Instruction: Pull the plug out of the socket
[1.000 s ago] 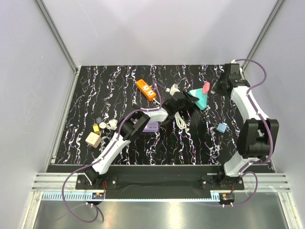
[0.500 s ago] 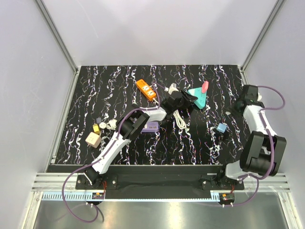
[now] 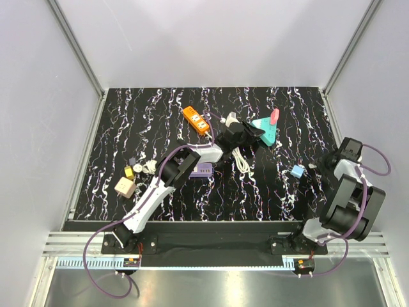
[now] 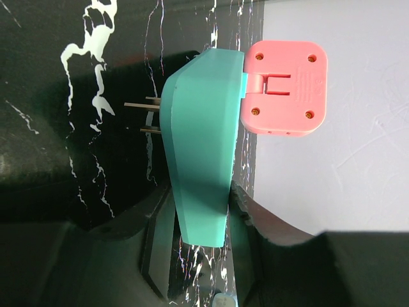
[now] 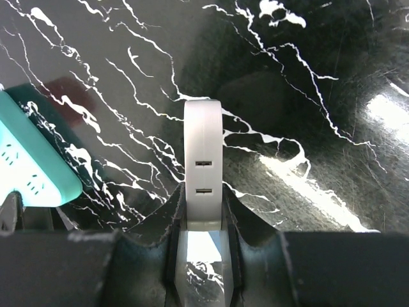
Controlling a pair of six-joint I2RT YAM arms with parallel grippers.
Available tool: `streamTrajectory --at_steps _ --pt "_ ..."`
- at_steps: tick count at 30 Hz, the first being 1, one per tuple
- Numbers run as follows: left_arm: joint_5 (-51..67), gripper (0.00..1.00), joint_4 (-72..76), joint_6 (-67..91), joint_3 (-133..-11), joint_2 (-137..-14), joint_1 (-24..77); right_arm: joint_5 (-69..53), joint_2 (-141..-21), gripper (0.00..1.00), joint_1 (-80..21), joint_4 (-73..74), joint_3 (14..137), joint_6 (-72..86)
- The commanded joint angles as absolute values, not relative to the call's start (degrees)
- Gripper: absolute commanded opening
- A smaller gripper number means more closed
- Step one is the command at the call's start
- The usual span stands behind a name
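From above, we saw the teal socket block (image 3: 266, 134) at two o'clock from the centre of the black marbled bench (image 3: 128, 115). A pink plug (image 3: 275, 116) was joined to its far tip. The left pincer (image 3: 250, 135) met it from eight o'clock.

At the left wrist, that pincer clamped the block's narrow end, and three metal prongs (image 4: 142, 117) jutted toward nine o'clock.

At the right wrist, the right pincer (image 5: 203, 208) pinched a white two-slot block (image 5: 203, 150).
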State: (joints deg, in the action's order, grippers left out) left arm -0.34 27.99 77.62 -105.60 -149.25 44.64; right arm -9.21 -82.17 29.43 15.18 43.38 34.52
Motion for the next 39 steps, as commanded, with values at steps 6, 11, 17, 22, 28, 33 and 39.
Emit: streamTrajectory --at_steps 6,11,17,22,28,33,39 --pt "-0.4 0.00 26.6 75.4 -104.9 -149.9 44.1 -6.2 -74.0 0.29 30.1 9.6 37.4 36.8" --pt "-0.4 0.00 26.2 75.1 -104.2 -149.3 44.1 -9.0 -76.3 0.36 30.1 9.5 37.4 36.3" --pt "-0.9 0.00 25.4 74.6 -104.5 -149.2 44.1 -9.5 -74.0 0.51 30.1 10.3 37.4 34.4" --pt "-1.0 0.00 25.4 74.4 -104.5 -149.2 44.1 -8.4 -69.3 0.70 30.1 15.7 39.4 33.8" --pt "-1.0 0.00 25.3 74.3 -104.1 -148.8 44.1 -9.5 -60.5 0.76 27.3 22.8 42.3 33.7" --pt "-1.1 0.00 25.4 74.7 -103.9 -148.8 44.1 -1.0 -66.0 0.83 16.3 24.6 49.2 30.1" --pt "-0.3 0.00 26.7 74.3 -102.4 -148.2 44.1 5.4 -84.4 0.94 5.9 28.3 63.6 27.6"
